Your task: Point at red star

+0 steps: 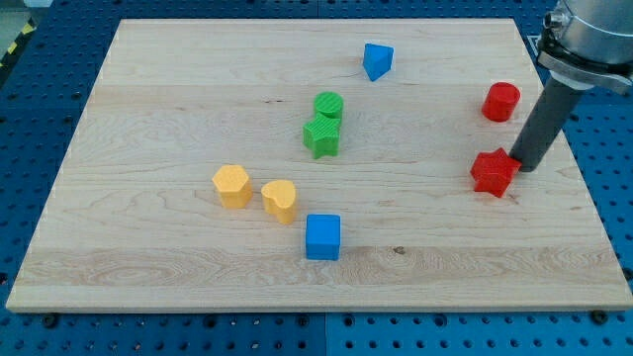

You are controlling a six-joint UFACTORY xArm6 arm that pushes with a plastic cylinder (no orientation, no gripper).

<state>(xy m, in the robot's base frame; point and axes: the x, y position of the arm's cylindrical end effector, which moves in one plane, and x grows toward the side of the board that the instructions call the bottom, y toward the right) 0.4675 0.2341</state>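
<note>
The arm carries no hand to open or close, just my tip, resting right against the red star at the board's right side, below the red cylinder. The pointing looks all but done — any further move should be tiny, lest the star get shoved.

The arm shows only its lower end at the table's upper right corner: a silvery grey metal housing with a darker band round its base, and below it a straight, smooth, dark grey rod narrowing slightly to my tip.
</note>
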